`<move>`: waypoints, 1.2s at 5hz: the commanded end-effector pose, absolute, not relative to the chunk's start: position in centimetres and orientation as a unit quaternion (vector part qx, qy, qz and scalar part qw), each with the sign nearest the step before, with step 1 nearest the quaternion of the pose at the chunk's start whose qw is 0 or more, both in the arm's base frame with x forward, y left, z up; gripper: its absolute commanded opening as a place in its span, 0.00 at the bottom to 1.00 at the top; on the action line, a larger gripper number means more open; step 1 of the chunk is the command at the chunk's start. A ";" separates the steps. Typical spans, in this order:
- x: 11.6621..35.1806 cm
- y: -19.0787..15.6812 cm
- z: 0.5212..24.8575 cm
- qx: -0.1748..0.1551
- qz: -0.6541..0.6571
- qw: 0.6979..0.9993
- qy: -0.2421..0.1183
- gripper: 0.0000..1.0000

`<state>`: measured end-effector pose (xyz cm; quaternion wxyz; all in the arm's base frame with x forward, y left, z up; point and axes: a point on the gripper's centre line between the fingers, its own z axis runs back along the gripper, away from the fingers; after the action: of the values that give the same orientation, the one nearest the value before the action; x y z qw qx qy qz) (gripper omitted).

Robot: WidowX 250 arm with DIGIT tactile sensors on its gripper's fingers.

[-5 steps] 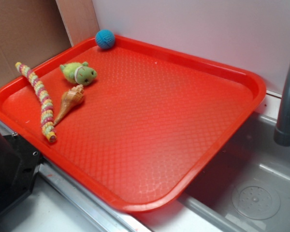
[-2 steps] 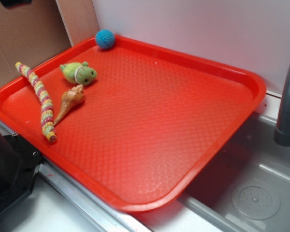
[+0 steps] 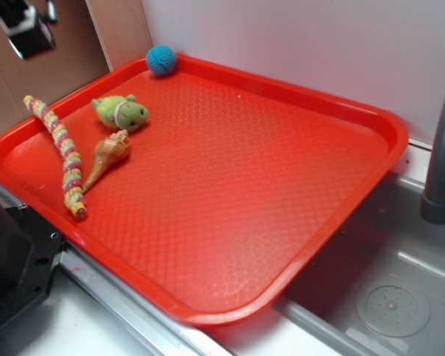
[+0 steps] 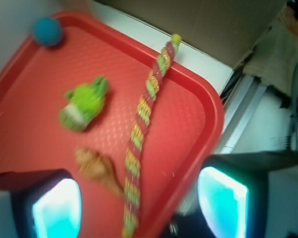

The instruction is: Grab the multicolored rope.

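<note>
The multicolored rope (image 3: 61, 153), banded pink, yellow and pale green, lies along the left side of the red tray (image 3: 230, 185), its far end propped on the tray's rim. My gripper (image 3: 28, 35) hangs high above the tray's left corner, clear of the rope. In the blurred wrist view the rope (image 4: 141, 119) runs lengthwise between my two fingers, far below them. My gripper (image 4: 139, 207) is open and holds nothing.
A tan seashell (image 3: 107, 154) lies just right of the rope, almost touching it. A green plush toy (image 3: 121, 111) and a blue ball (image 3: 161, 60) sit farther back. A sink basin (image 3: 393, 297) and grey faucet (image 3: 443, 156) are at the right.
My gripper has come into the exterior view at the top left and moved down. The rope and the other toys have not moved.
</note>
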<state>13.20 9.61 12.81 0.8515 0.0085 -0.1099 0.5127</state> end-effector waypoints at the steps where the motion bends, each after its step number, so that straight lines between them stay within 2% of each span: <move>1: 14.3 12.3 7.9 0.059 0.561 0.816 -0.125 1.00; 2: 15.6 13.7 5.0 0.084 0.565 0.810 -0.130 1.00; 4: 16.4 14.4 2.1 0.085 0.563 0.813 -0.122 1.00; 5: 16.4 14.5 1.6 0.081 0.564 0.814 -0.115 0.16; 6: 16.5 14.6 1.5 0.074 0.565 0.813 -0.119 0.00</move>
<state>17.59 14.01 1.43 0.8185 0.0706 -0.1206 0.5572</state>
